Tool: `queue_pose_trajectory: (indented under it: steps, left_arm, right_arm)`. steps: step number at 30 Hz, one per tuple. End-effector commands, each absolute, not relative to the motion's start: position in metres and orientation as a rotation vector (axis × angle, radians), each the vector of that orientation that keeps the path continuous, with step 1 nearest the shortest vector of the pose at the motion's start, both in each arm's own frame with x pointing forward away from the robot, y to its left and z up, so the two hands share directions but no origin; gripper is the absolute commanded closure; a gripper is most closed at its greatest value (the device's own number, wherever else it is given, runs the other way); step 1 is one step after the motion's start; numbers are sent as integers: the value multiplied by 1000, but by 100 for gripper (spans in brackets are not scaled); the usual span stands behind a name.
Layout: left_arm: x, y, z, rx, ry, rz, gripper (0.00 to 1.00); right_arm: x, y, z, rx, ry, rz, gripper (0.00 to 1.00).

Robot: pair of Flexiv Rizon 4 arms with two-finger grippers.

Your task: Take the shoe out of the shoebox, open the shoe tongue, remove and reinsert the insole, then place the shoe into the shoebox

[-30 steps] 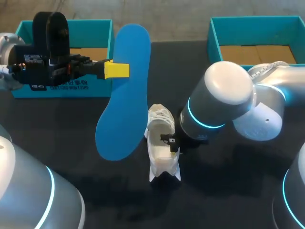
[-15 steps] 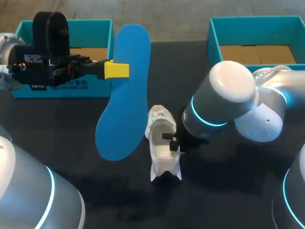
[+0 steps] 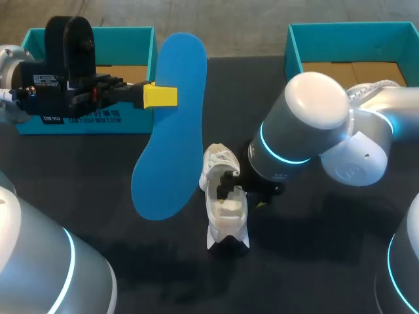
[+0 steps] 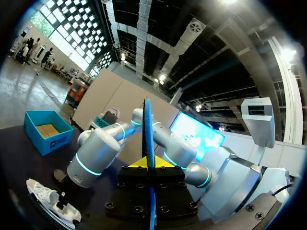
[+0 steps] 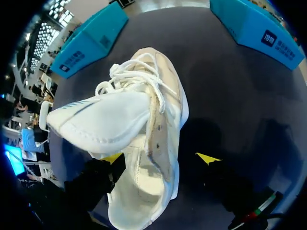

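Note:
A white shoe [image 3: 224, 206] lies on the dark table, toe toward the far side. In the right wrist view the shoe [image 5: 160, 110] has its tongue [image 5: 100, 120] folded up and out. My right gripper [image 5: 159, 157] is open over the shoe's opening, one yellow tip on each side of the shoe's side wall. From above, the right gripper [image 3: 237, 190] sits at the shoe's collar. My left gripper [image 3: 160, 96] is shut on the blue insole [image 3: 171, 131], holding it in the air left of the shoe. In the left wrist view the insole [image 4: 147, 134] is edge-on between the fingers.
A teal shoebox [image 3: 124, 40] stands at the back left behind the left gripper. A second teal box [image 3: 294, 46] stands at the back right, partly hidden by my right arm. The right arm's bulk hangs over the table right of the shoe.
My right gripper's fingers have spread apart at the shoe's opening, and that arm has shifted slightly. The left arm and the insole have stayed still.

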State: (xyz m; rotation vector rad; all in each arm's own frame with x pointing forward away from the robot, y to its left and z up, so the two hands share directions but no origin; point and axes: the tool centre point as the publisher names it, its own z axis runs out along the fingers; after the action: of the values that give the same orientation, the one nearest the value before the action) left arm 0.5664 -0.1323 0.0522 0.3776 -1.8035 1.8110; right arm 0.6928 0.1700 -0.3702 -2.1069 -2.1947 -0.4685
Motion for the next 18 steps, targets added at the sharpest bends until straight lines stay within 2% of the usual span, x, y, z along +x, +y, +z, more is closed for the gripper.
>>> queue_pose_trajectory:
  steps: [1, 18]
  left_arm:
    - [566, -132, 52, 377, -1803, 1812, 100]
    - [566, -132, 52, 377, -1803, 1812, 100]
  right_arm:
    - [683, 162, -347, -2088, -2220, -490, 0]
    - [682, 143, -311, -1770, -2286, -654, 0]
